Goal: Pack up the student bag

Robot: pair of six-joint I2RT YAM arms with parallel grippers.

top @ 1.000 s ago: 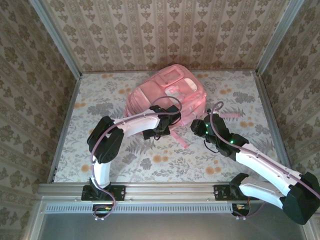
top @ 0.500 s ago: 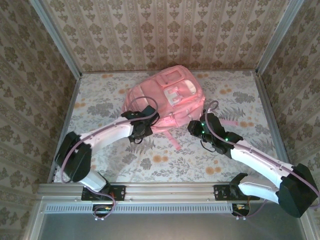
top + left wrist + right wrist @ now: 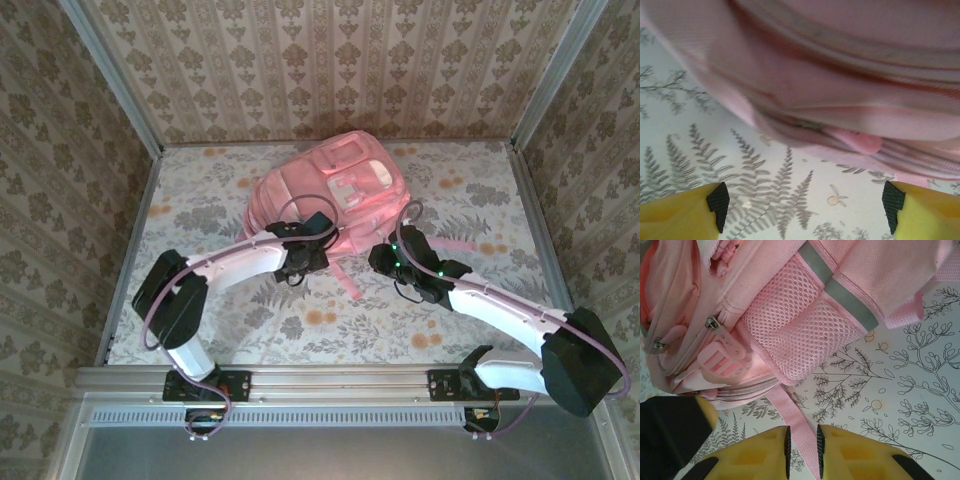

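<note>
two claws meet the student bag [image 3: 330,190], which lies on the fern-print tablecloth [image 3: 900,390] just ahead of both. the right claw [image 3: 801,447] is part shut and empty above a pink webbing strap [image 3: 790,412], with the mesh side pocket [image 3: 800,335] just beyond its tips and a zip pull [image 3: 713,323] further ahead, off to one side. the left claw [image 3: 805,202] is spread wide with nothing between its fingers, and the bag's lower seam lies just in front. as i judge it, the right claw should hold the strap taut to steady the bag while the left goes for a zip pull, closing squarely on the tab and not on loose fabric.
</note>
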